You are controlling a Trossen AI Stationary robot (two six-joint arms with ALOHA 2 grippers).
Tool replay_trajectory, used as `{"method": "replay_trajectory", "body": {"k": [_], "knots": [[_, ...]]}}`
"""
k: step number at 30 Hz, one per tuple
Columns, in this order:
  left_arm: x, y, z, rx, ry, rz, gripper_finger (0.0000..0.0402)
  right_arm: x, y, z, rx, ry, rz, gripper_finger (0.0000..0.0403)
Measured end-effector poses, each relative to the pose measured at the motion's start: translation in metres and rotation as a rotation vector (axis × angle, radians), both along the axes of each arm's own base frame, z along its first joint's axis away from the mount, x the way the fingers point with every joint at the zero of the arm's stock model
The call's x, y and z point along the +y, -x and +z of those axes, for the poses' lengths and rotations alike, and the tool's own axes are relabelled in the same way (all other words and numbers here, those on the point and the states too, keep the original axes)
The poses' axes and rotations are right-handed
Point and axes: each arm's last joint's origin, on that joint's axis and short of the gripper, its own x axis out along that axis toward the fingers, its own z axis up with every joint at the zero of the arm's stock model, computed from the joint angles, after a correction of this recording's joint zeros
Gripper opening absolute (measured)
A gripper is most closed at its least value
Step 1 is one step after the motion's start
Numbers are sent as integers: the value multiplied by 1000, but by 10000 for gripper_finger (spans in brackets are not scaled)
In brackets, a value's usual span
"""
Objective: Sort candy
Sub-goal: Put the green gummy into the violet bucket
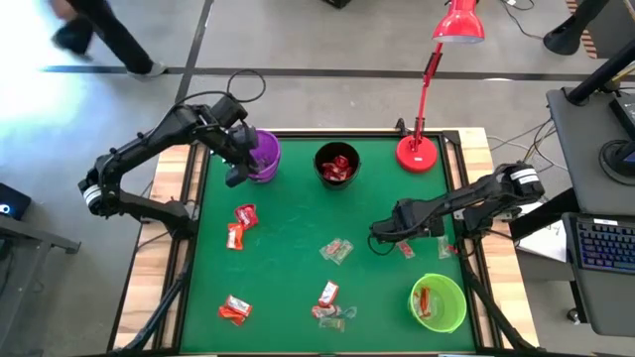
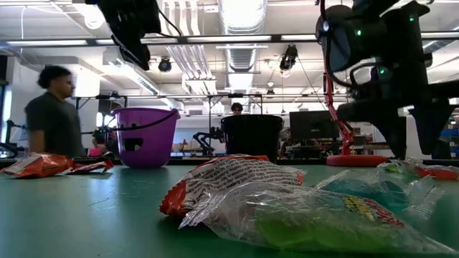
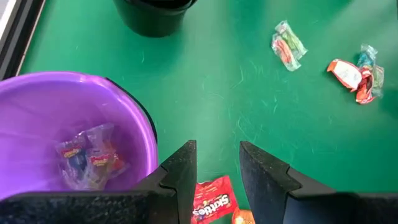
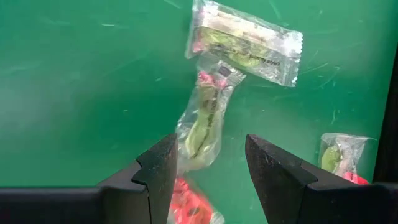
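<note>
My left gripper (image 3: 217, 149) hangs open beside the purple cup (image 1: 264, 154), on its near side, with nothing between its fingers. That cup (image 3: 68, 124) holds a few wrapped candies (image 3: 87, 162). On the mat below it lies a red candy packet (image 3: 210, 199). My right gripper (image 4: 210, 146) points down, open, over a clear packet with green candy (image 4: 202, 124) at the mat's right side (image 1: 380, 236). That packet lies flat, with its near end between the fingers. A second clear packet (image 4: 245, 43) lies beyond it and a red one (image 4: 189, 208) beneath the gripper.
A black cup (image 1: 337, 164) with red candies stands at the far middle, and a green cup (image 1: 439, 302) with a few candies at the near right. Loose candies (image 1: 335, 250) lie scattered on the green mat. A red lamp (image 1: 419, 149) stands far right. A person (image 2: 54, 115) passes behind.
</note>
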Motion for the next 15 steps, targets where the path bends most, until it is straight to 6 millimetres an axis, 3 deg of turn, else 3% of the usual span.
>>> {"method": "replay_trajectory", "body": {"k": [10, 15], "knots": [[0, 0, 5, -15, -9, 2, 103, 0, -5, -25, 81, 14, -10, 178], [0, 0, 4, -12, -5, 5, 103, -1, -6, -28, 74, 13, -10, 134]]}}
